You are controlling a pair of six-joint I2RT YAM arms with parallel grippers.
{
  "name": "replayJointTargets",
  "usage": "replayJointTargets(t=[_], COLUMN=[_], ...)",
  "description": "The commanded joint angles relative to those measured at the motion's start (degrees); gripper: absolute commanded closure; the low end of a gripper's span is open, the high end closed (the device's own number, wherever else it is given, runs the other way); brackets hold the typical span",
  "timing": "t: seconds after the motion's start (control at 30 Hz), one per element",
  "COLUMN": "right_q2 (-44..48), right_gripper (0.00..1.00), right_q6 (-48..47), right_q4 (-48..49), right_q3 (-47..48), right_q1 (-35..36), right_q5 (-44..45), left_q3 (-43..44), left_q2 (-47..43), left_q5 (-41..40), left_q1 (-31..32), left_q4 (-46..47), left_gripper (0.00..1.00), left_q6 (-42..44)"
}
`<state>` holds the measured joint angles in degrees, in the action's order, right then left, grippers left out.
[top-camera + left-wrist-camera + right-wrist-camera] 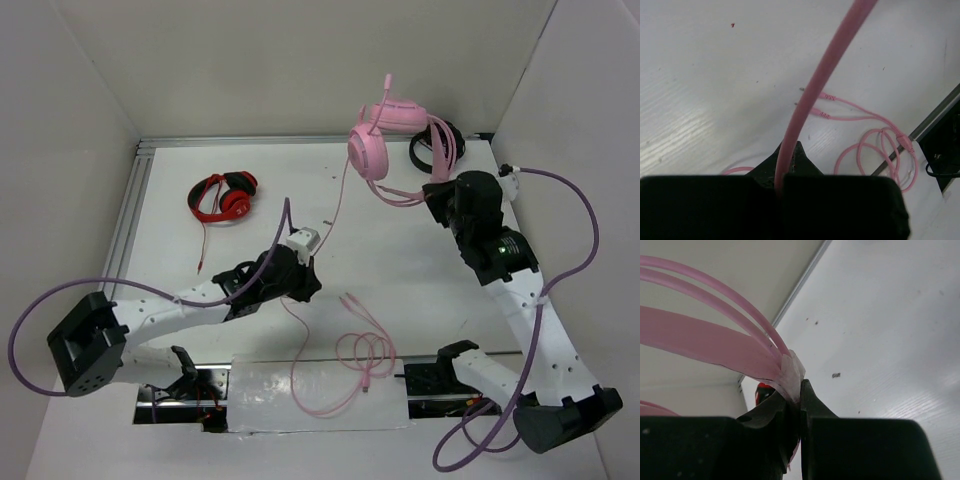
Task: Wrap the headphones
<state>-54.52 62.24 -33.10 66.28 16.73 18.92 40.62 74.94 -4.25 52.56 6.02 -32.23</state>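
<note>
No legible text, labels, brands or numbers on anything visible.

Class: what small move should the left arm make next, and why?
Probably swing the cable toward the headphones to start a first turn: the left gripper pinches the cable, the right gripper clamps the headband, and most cable lies loose on the table.

Pale-pink over-ear headphones (372, 150) hang tilted above the far right of the counter (420, 290); their thin cable (362, 352) trails into loose loops near the front edge
</note>
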Motion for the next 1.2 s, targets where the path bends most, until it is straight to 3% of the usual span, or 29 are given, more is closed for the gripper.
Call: replayJointTargets(t=[0.0, 0.13, 0.27, 0.53, 0.63, 0.73, 0.77, 0.97, 1.03, 1.17], right_q2=[0.8, 0.6, -0.7, -13.1, -19.3, -22.5, -22.8, -23.2, -22.0, -17.0], right_gripper=[1.0, 1.0, 1.0, 1.0, 1.0, 1.0, 1.0, 1.0, 1.0, 1.0], right_q6=[6.7, 9.9, 13.5, 18.6, 15.6, 8.0, 0.1, -40.4, -54.3, -70.1], right_q4=[3.6, 5.2, 5.0, -9.2, -13.1, -13.6, -12.2, 14.5, 18.8, 22.3], right_q3=[-0.4, -3.4, -4.9, 4.0, 7.4, 7.8, 6.9, -1.0, -3.9, -8.6], right_q1=[-1.3, -1.3, 1.0, 9.3, 11.7, 13.2, 13.9, 18.9, 19.7, 20.4], right_q5=[6.0, 4.1, 6.2, 26.6, 32.7, 37.9, 39.9, 40.5, 36.5, 15.9], left_q3=[3.2, 4.5, 11.0, 24.1, 28.1, 30.8, 31.2, 32.9, 32.2, 31.8], left_q2=[-4.5, -3.8, 1.0, 10.1, 10.5, 8.6, 8.0, 2.7, 1.9, -0.8], left_q5=[-2.4, -1.1, -1.3, -6.5, -11.6, -17.3, -18.2, -20.7, -20.4, -17.1], left_q1=[0.8, 1.8, 3.5, 9.8, 10.6, 10.6, 10.6, 9.9, 8.5, 3.2], left_q4=[-12.3, -15.0, -20.5, -30.3, -36.9, -43.8, -44.9, -38.1, -36.1, -31.5], left_gripper=[1.0, 1.0, 1.0, 1.0, 1.0, 1.0, 1.0, 0.89, 0.88, 0.88], left_q6=[-6.0, -6.3, -8.5, -8.9, -9.9, -11.0, -9.6, 5.8, 10.1, 16.7])
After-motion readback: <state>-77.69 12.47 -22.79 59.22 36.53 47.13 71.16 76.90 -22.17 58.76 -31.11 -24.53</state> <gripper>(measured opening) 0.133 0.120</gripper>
